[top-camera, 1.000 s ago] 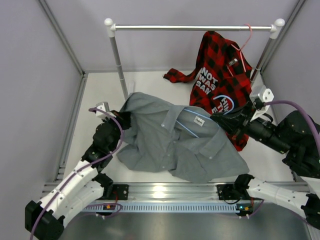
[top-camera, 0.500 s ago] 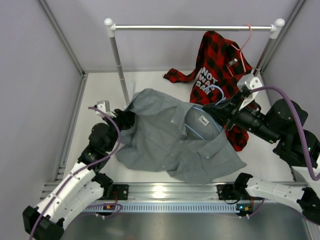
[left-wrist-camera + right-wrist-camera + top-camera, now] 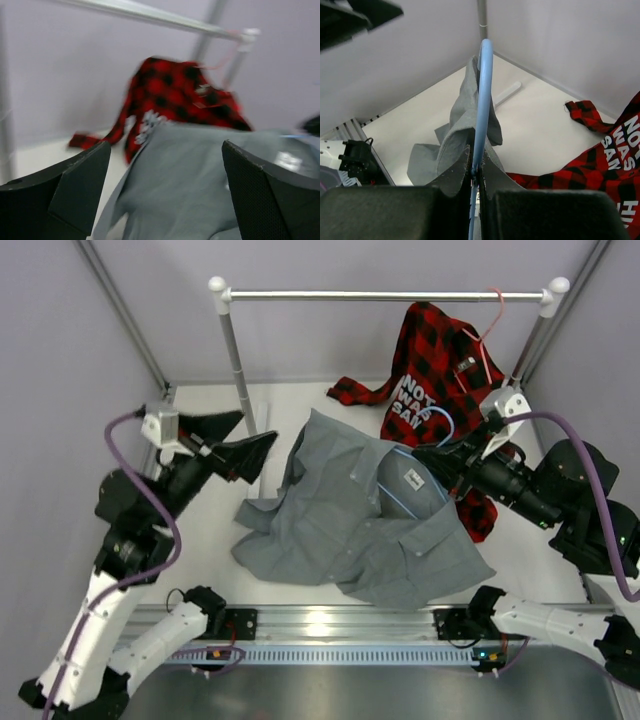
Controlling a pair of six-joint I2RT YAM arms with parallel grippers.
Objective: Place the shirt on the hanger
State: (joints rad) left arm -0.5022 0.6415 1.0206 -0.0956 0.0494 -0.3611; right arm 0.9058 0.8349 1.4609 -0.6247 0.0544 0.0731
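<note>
We grip the hanger point(image 3: 483, 95) with the right end effector point(image 3: 475, 186), shirt point(image 3: 345, 525) draped over it.
Our left end effector point(image 3: 255, 430) stands wide, empty, above the bench point(image 3: 200, 535).

the left arm point(image 3: 112, 612) and the right arm point(image 3: 556, 624) have white shell links at the bottom of the frame and black joints higher up. the left hand point(image 3: 243, 436) is black, with wide wedge-shaped fingers point(image 3: 270, 200) that have a finely dotted face. the right hand point(image 3: 440, 464) is black too. a white camera block point(image 3: 160, 426) sits at each wrist, and a purple cable point(image 3: 128, 455) loops along each arm.
</note>
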